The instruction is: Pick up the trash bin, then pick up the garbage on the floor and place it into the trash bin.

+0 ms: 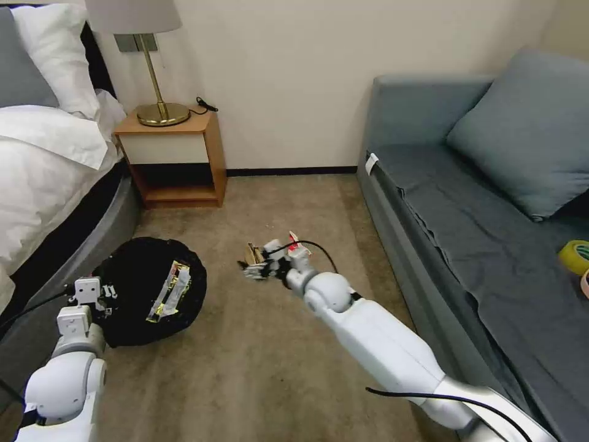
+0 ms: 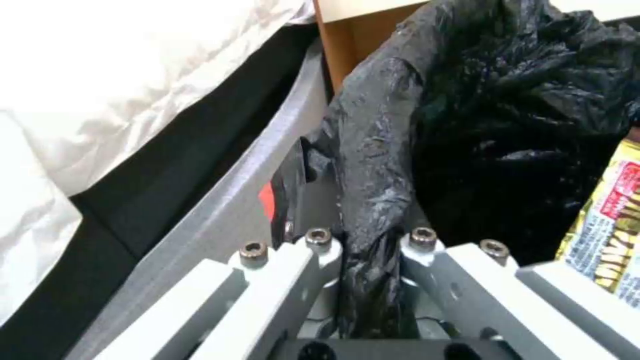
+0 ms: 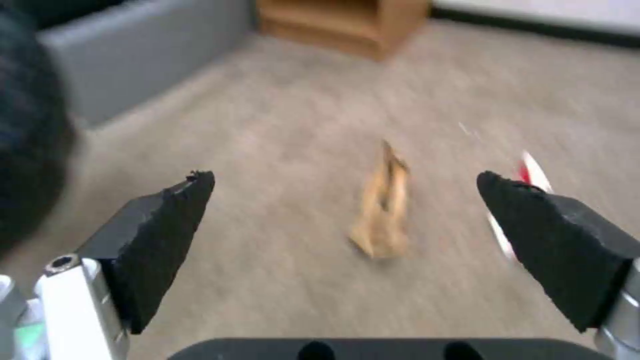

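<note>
Right gripper (image 3: 347,220), mine, hangs spread wide over the carpet astride the tan paper scrap (image 3: 383,210), which looks light, limp and crushable, so I judge a pinch across its upright middle fold best.

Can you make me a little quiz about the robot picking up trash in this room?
1. True or false: the left gripper is shut on the trash bin liner.
2. What lies on the carpet between the open right gripper fingers: A) tan paper scrap B) a sock C) a spoon?
3. Fill in: a yellow-black snack wrapper already lies in the ___.

Key: 1 true; 2 A; 3 trash bin.
</note>
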